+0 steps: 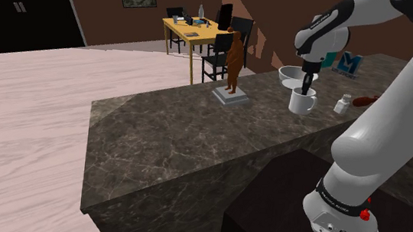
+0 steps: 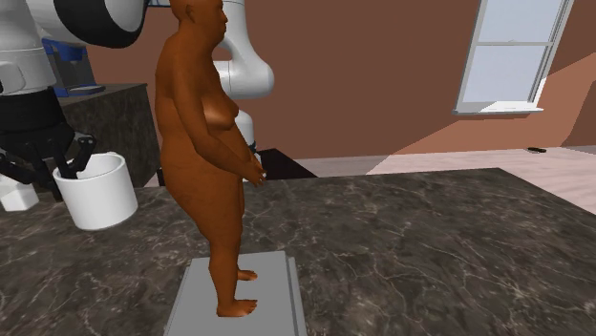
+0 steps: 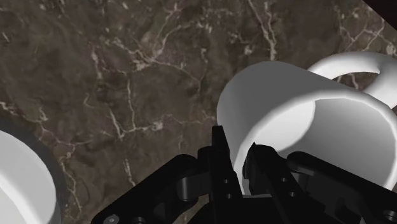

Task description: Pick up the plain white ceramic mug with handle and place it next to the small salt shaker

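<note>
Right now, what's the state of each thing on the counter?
mug: upright on counter, wall clasped
gripper: shut on mug wall
salt shaker: upright, apart from mug
bowl: upright
figurine: upright on grey base

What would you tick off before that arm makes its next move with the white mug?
1. Grip: the gripper pinches the mug by its wall, one finger inside, one outside: ok.
2. Mug lifted off the counter: cannot tell; it seems to rest there.
3. Salt shaker upright, bare counter between it and the mug: ok.
4. Bowl behind the mug and statue on its far side from the shaker, both off the likely path: ok.
</note>
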